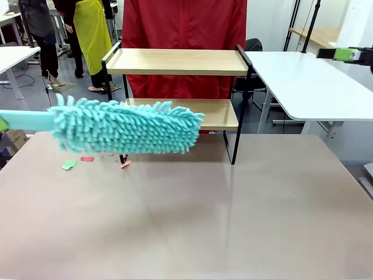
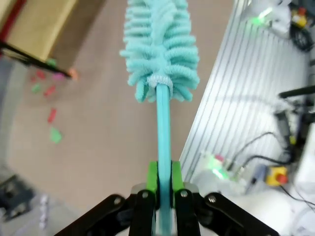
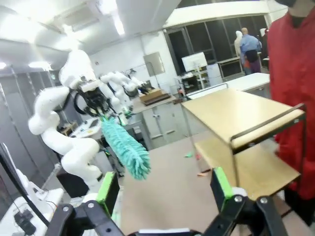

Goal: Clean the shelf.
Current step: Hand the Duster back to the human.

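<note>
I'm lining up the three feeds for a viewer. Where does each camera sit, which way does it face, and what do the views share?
Front view: fixed between the arms, facing across the table at the shelf and the person in red; the right gripper shows at the upper right.
Left wrist view: on the left arm, looking along the left gripper, shut on the duster, down at the table.
Right wrist view: on the right arm, past the open right gripper toward the shelf and left arm.
Shared: all three show the duster and shelf.
</note>
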Motion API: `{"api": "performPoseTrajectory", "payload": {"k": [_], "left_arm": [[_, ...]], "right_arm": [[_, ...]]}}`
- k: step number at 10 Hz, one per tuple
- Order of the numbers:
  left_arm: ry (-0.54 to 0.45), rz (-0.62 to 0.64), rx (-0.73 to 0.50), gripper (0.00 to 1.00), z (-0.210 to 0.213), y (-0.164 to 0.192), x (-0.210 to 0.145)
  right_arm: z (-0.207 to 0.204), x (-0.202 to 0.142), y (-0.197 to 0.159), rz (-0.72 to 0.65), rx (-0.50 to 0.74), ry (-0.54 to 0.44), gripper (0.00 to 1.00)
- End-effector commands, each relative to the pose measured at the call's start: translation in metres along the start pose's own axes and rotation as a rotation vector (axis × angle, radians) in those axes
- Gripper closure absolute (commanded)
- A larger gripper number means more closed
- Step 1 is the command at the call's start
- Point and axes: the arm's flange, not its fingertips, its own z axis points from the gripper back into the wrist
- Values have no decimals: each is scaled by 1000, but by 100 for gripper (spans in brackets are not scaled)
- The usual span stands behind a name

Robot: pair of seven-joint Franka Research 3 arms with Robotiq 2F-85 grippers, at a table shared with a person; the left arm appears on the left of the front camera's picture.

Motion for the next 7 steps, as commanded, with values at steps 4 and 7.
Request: {"api": "performPoseTrajectory", "payload": {"k": [4,7], "left_arm": [[-110,-54,-45,87,-32,2,-4],[-110,-54,-45,87,-32,2,-4]], "right_arm": [[-20,-23,10,-67,6,-39,0],[-20,-23,10,-67,6,-39,0]]}}
